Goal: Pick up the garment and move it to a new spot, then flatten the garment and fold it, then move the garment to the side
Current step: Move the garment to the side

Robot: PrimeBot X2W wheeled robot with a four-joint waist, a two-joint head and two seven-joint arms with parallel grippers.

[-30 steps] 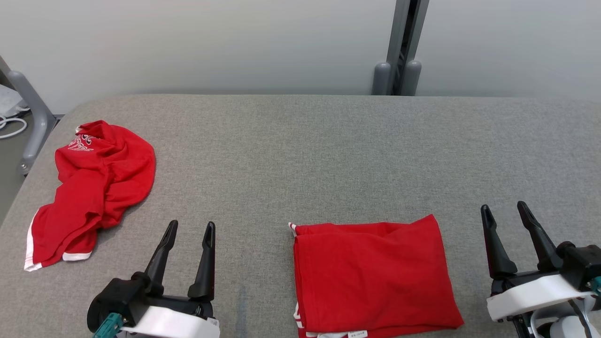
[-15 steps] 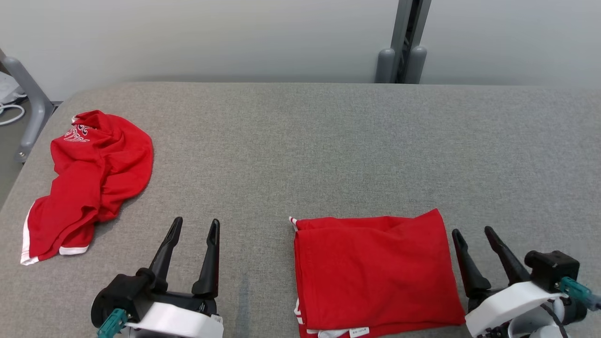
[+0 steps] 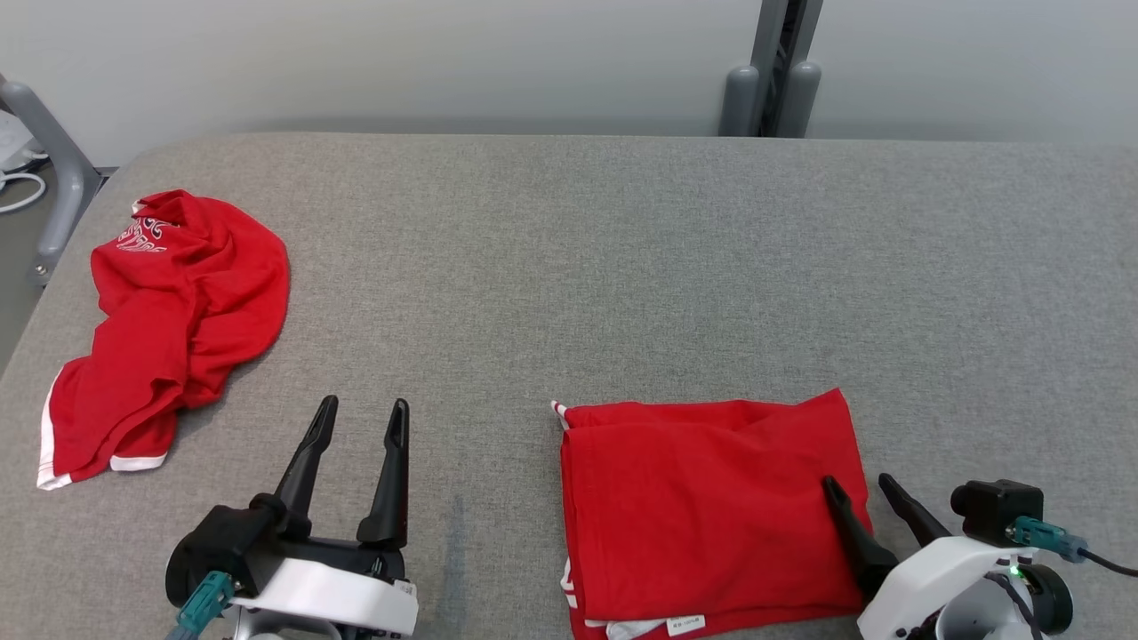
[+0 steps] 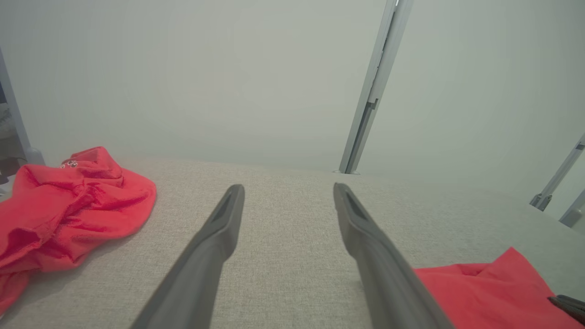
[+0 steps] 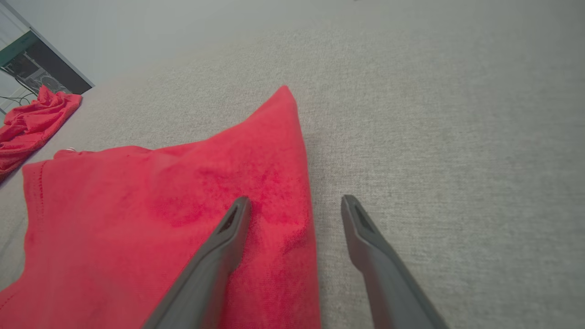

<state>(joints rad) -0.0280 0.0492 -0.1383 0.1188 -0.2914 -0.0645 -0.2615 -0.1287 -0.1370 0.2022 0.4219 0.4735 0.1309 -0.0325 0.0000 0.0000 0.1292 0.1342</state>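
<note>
A red garment (image 3: 711, 507), folded into a rectangle with a white label at its near edge, lies on the grey table (image 3: 622, 267) at the front right. My right gripper (image 3: 859, 482) is open at its right edge. In the right wrist view, one finger (image 5: 228, 228) hangs over the red cloth (image 5: 160, 205) and the other finger stands over bare table, so the edge runs between them. My left gripper (image 3: 364, 404) is open and empty over bare table left of the garment, as the left wrist view (image 4: 288, 187) also shows.
A second red garment (image 3: 164, 311) with white print and white trim lies crumpled at the table's far left and is also in the left wrist view (image 4: 68, 201). A grey post (image 3: 773, 89) stands behind the table. A grey frame leg (image 3: 53, 178) is past the left edge.
My right gripper has moved left and toward me, from beside the folded garment to straddling its right edge. The head camera has tilted slightly. The left gripper and both garments stay put.
</note>
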